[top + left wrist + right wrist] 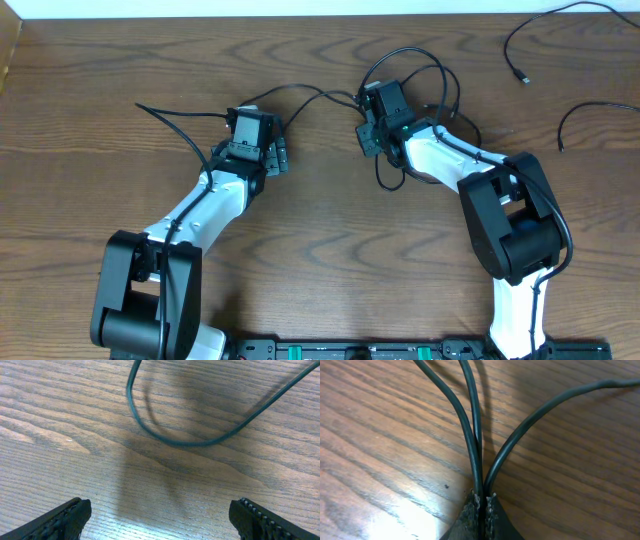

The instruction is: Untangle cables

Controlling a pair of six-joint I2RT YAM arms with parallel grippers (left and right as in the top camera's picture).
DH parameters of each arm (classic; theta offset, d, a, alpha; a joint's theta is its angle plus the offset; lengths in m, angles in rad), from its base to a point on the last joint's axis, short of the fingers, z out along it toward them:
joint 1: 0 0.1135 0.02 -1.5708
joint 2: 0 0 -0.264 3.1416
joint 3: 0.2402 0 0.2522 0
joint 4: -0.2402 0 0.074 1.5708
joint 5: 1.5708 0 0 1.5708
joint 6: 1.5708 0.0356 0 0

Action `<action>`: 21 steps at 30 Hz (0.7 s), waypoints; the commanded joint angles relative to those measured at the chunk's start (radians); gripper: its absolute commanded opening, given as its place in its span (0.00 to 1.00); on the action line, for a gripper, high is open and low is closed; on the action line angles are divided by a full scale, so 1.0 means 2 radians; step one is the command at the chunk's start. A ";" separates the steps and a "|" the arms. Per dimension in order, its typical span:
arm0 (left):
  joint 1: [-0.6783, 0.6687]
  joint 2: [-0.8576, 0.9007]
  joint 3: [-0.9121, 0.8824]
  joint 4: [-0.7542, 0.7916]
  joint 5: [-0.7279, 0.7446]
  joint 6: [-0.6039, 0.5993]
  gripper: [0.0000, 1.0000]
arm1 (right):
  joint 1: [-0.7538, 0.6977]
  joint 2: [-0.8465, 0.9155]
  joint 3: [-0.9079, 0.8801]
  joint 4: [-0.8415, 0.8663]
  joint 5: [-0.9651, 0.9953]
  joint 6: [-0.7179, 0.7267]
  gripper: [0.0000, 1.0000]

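Thin black cables [410, 75] loop around my right gripper [368, 100] at the table's middle back. One strand [300, 90] runs left to my left gripper [258, 103]. In the right wrist view the right gripper [484, 497] is shut on three black cable strands [470, 430] that fan out ahead of it. In the left wrist view the left gripper [160, 515] is open and empty, with a black cable loop [185, 440] lying on the wood ahead of it. Two separate black cables [520, 40] [590, 112] lie at the back right. No white cable is in view.
The wooden table [320, 230] carries both arms. The left arm's own thicker black lead [175, 120] trails to the left. A pale wall edge [300, 8] runs along the back.
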State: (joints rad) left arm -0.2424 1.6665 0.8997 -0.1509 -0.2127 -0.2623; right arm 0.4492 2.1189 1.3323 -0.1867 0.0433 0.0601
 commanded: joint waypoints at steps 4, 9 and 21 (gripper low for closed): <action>0.002 0.000 -0.001 -0.001 -0.008 -0.003 0.93 | 0.001 -0.047 -0.002 0.007 0.024 0.015 0.01; 0.002 0.000 -0.001 -0.001 -0.008 -0.003 0.93 | 0.001 -0.118 -0.002 0.078 0.024 0.017 0.01; 0.002 0.000 -0.001 -0.001 -0.008 -0.003 0.93 | -0.008 -0.187 -0.002 0.248 0.030 0.111 0.01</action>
State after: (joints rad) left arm -0.2424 1.6665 0.8997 -0.1513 -0.2127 -0.2623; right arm 0.4458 1.7378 1.3254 0.3008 0.0875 0.1707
